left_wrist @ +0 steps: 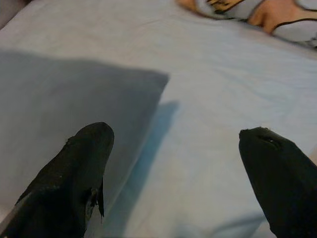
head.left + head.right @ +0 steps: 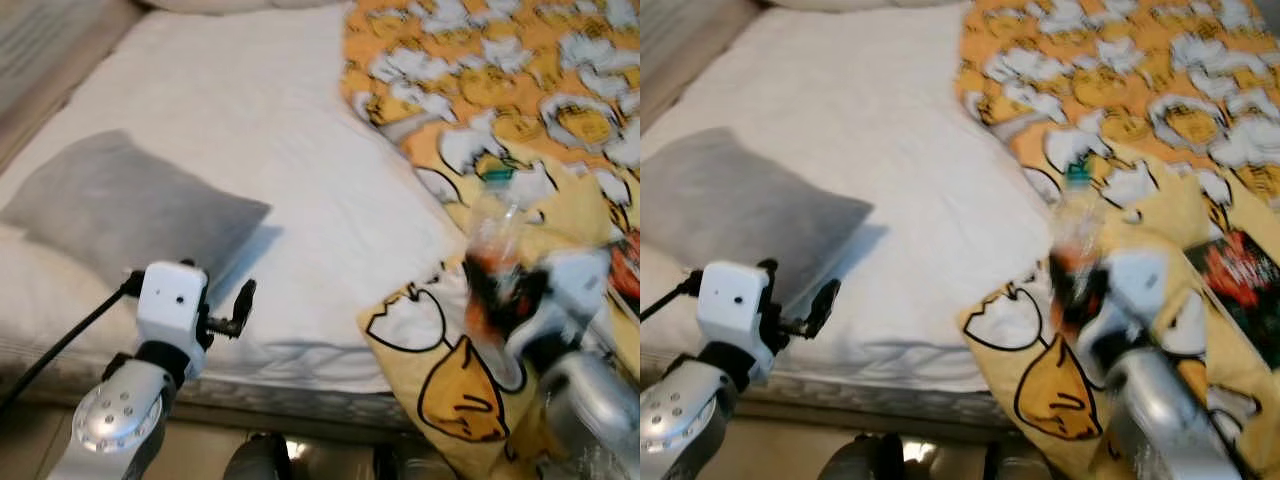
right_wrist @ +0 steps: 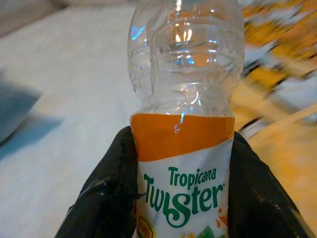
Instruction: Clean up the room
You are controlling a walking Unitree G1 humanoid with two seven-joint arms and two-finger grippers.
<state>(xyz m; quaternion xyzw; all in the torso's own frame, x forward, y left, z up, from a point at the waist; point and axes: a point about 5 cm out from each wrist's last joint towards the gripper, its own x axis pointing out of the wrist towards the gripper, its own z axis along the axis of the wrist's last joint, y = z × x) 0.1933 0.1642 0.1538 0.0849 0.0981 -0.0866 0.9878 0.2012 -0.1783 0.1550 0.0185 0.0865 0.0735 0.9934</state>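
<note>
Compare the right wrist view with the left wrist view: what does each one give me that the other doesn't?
Right wrist view: the right gripper clamped around a clear bottle with an orange Tropicana Twister label. Left wrist view: the left gripper, fingers apart, holding nothing, above the grey pillow. Both: the white sheet and an edge of the yellow patterned blanket.
</note>
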